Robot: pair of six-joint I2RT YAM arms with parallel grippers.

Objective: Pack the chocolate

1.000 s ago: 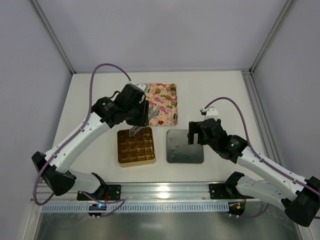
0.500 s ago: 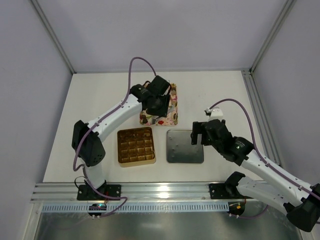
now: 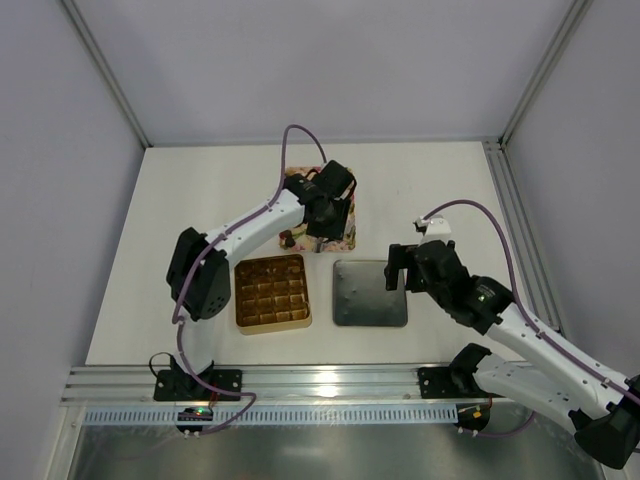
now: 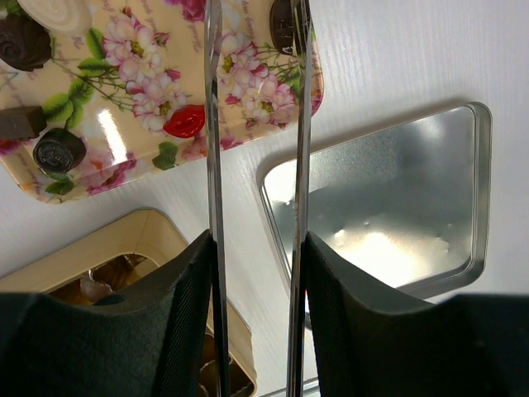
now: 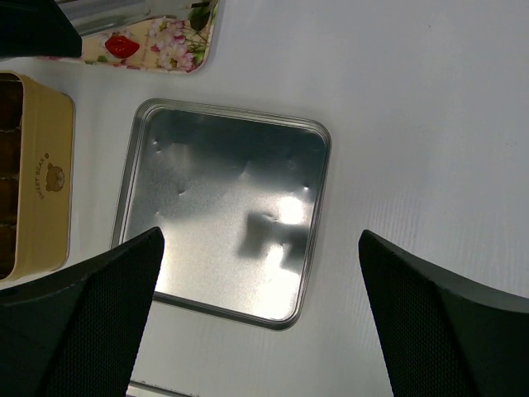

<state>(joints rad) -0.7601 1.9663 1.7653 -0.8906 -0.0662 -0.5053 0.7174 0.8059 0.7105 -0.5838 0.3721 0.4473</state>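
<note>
The gold box (image 3: 240, 300) holds a brown insert of mostly empty square compartments, left of centre. My left gripper (image 3: 325, 222) hovers over the pink floral tray (image 3: 346, 238). It is partly closed on metal tongs (image 4: 213, 124), whose two blades run up between its fingers (image 4: 178, 314). The left wrist view shows loose sweets on the tray (image 4: 124, 83): a red lips piece (image 4: 183, 121) and dark pieces (image 4: 58, 150). My right gripper (image 3: 400, 268) is open and empty above the right edge of the upturned lid (image 3: 370, 293).
The lid's silver inside (image 5: 223, 207) faces up, between the gold box (image 5: 41, 174) and bare white table. The tray's corner (image 5: 157, 41) lies just behind the lid. A metal rail (image 3: 330, 378) runs along the near edge.
My left arm has swung with the tongs right and down over the floral tray. My right arm has shifted slightly right.
</note>
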